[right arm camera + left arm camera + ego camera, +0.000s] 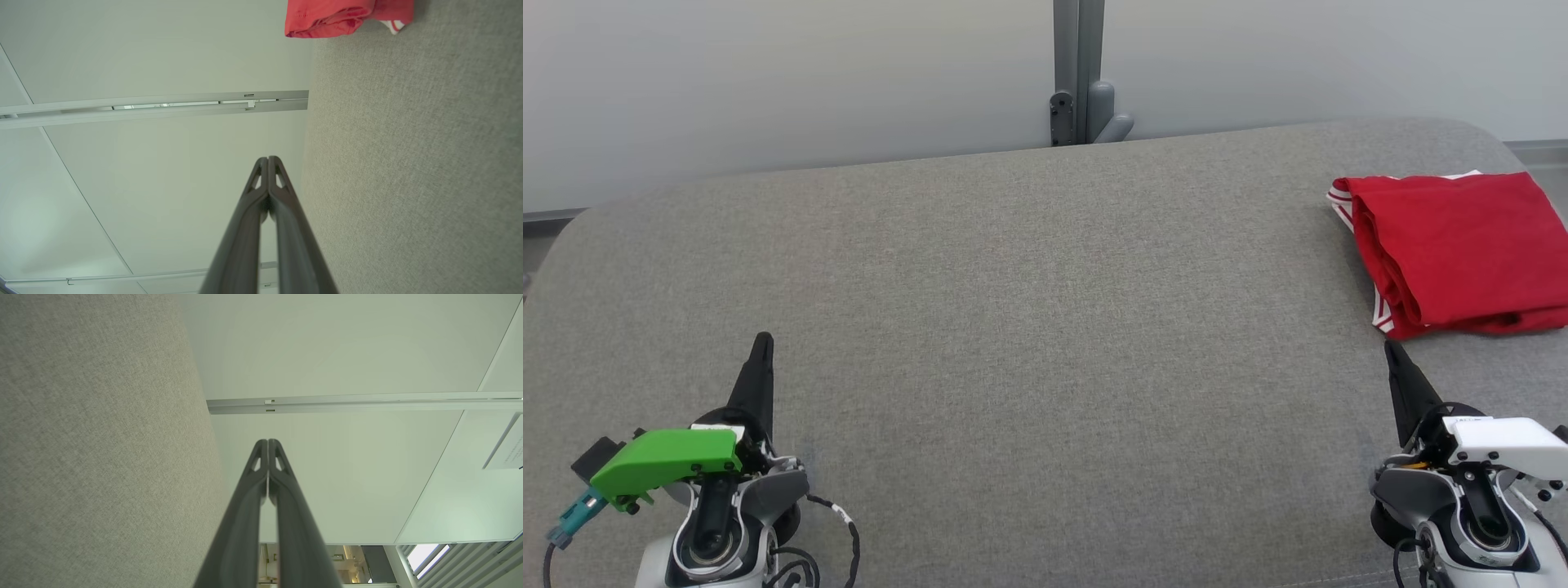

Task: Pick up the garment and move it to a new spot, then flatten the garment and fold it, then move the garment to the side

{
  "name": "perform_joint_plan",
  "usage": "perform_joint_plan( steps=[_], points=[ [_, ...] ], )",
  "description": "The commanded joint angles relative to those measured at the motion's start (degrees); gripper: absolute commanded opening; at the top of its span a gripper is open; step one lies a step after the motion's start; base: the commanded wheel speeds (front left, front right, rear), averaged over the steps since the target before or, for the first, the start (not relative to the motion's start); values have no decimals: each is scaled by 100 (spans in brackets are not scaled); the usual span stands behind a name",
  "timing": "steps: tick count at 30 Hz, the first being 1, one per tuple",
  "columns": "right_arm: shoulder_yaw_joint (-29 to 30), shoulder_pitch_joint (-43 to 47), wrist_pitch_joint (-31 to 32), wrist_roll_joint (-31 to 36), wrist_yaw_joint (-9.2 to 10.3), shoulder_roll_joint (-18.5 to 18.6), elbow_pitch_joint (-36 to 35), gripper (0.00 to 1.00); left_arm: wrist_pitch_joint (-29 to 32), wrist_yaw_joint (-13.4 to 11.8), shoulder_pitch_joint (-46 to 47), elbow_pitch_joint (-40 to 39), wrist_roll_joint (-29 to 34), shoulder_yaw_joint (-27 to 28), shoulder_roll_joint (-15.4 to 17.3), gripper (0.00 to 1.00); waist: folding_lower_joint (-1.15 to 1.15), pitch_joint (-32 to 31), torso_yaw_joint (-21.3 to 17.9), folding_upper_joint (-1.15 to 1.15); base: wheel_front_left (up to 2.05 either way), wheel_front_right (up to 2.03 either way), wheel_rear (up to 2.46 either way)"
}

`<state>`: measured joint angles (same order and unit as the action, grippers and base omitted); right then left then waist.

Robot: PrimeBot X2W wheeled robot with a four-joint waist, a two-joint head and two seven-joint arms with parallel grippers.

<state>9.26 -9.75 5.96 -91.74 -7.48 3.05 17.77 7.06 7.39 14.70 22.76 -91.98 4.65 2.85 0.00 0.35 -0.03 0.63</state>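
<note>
Running off view's right edge: folded garment [1462, 249]

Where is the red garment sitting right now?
In the head view the folded red garment lies at the right edge of the grey table, on the robot's right, just beyond the right gripper and not touching it.

Table [1045, 327] was covered in matt, coarse-woven grey cloth; garment [1462, 245] was soft, matt red cloth, lightly creased; fingers [245, 506] were smooth, dark, matt plastic.
</note>
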Motion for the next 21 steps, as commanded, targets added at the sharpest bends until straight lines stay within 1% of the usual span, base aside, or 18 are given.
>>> perform_joint_plan(
  steps=[1, 21],
  points=[
    [15, -54, 12, 6, -2, 6, 11, 0, 17, 32, 69, 4, -6, 13, 2, 0, 0, 0, 0, -63, 0, 0, 0],
    [22, -56, 20, 15, -2, 1, 11, 0, 16, 33, 69, 4, -7, 12, 3, 0, 0, 0, 0, -63, 0, 0, 0]
  ],
)
